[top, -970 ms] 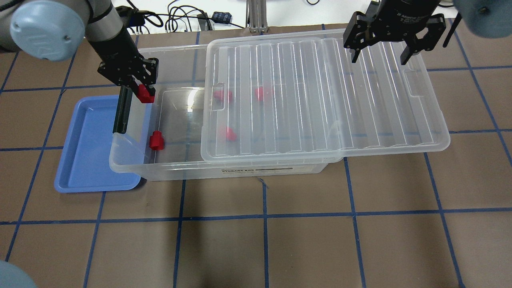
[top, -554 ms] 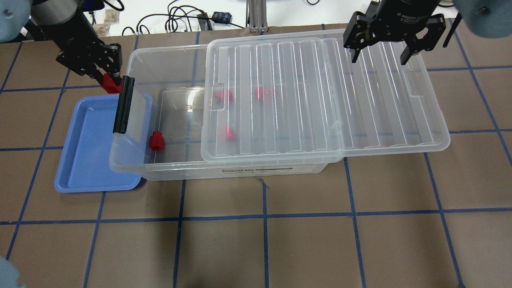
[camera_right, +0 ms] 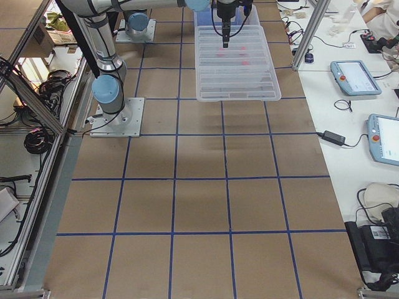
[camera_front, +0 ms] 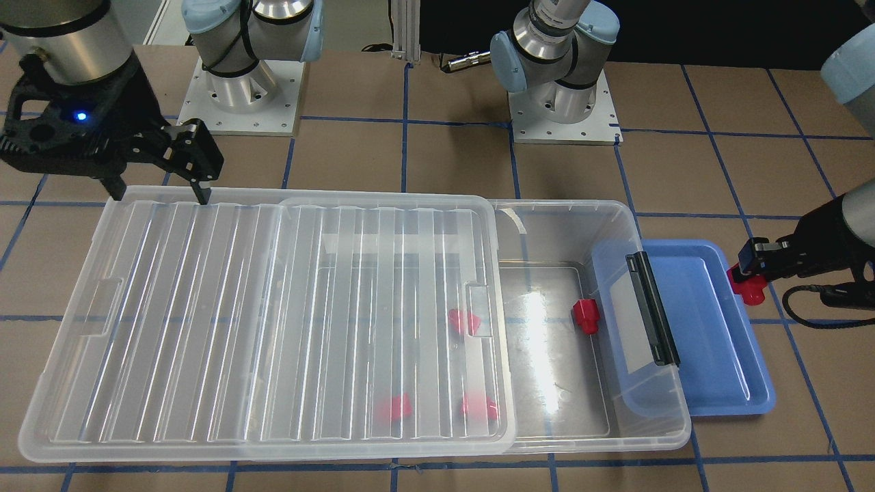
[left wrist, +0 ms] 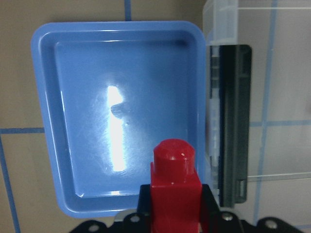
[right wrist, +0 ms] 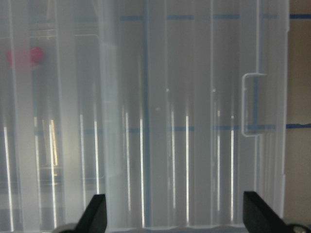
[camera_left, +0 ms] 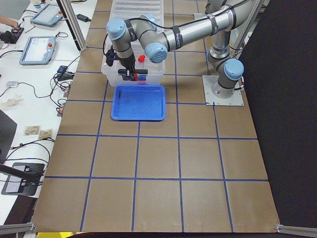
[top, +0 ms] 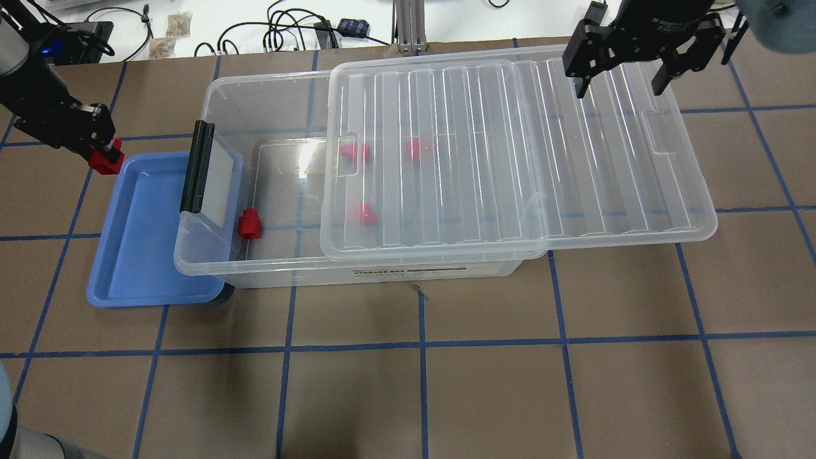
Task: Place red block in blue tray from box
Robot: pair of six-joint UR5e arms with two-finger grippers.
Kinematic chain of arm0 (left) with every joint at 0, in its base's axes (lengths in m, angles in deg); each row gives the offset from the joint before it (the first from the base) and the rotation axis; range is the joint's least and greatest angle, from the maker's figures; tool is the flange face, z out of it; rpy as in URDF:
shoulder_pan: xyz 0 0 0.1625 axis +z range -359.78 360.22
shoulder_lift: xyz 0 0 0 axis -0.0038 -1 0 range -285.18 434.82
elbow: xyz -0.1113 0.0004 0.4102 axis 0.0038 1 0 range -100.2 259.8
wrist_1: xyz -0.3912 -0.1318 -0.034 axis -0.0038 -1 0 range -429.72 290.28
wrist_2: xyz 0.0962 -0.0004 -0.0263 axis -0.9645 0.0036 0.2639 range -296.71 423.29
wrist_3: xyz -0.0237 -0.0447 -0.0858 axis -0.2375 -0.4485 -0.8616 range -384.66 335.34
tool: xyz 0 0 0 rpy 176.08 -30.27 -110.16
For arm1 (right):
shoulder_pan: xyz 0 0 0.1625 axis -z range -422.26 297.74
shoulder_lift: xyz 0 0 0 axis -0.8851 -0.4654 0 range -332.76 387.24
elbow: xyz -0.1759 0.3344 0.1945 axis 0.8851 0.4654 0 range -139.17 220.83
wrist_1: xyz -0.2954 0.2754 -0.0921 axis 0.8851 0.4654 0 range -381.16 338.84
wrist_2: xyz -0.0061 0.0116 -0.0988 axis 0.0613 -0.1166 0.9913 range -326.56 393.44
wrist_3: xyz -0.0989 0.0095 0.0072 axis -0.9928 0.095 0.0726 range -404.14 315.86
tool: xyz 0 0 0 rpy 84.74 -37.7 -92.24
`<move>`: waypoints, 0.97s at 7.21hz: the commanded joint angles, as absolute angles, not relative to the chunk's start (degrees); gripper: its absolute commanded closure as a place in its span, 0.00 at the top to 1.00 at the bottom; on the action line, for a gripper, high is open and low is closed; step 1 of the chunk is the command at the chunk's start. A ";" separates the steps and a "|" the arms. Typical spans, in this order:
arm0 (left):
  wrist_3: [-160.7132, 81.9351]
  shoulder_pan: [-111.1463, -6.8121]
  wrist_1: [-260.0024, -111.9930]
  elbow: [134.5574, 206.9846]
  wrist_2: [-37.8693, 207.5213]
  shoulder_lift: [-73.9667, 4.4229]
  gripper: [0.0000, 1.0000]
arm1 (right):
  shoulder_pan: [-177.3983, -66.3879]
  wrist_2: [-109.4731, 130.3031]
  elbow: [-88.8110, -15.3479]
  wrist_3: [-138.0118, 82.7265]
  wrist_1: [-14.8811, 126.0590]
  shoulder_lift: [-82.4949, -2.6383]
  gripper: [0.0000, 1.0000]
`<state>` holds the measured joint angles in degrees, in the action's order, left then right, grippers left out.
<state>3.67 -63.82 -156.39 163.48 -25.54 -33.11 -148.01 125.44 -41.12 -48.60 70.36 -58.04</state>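
Observation:
My left gripper is shut on a red block and holds it above the outer back corner of the blue tray. The left wrist view shows the red block between the jaws, over the blue tray. The clear box stands beside the tray, its ribbed lid slid partly off. One red block lies in the box's open end and three more show through the lid. My right gripper is open and empty above the lid's far end.
The box's black latch bar overhangs the tray's inner edge. Cables and small items lie on the white surface behind the table. The robot bases stand behind the box in the front-facing view.
My left gripper has carried the red block leftward, from the box's latch end to above the tray's outer back corner. The right gripper has shifted slightly right.

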 commanded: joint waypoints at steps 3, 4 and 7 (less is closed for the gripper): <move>6.01 -62.36 -143.12 174.10 -25.48 -39.07 0.00 | -126.97 125.37 -50.80 -74.24 83.98 -53.72 1.00; 6.19 -62.27 -143.11 174.28 -25.56 -40.13 0.00 | -126.95 125.37 -53.28 -74.64 89.44 -52.23 1.00; 6.28 -62.27 -143.11 174.64 -25.48 -42.42 0.18 | -127.91 123.17 -54.80 -68.85 89.41 -49.13 1.00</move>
<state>6.25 -62.28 -143.14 174.53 -25.48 -41.53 -127.47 123.80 -54.44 -70.96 89.21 -49.61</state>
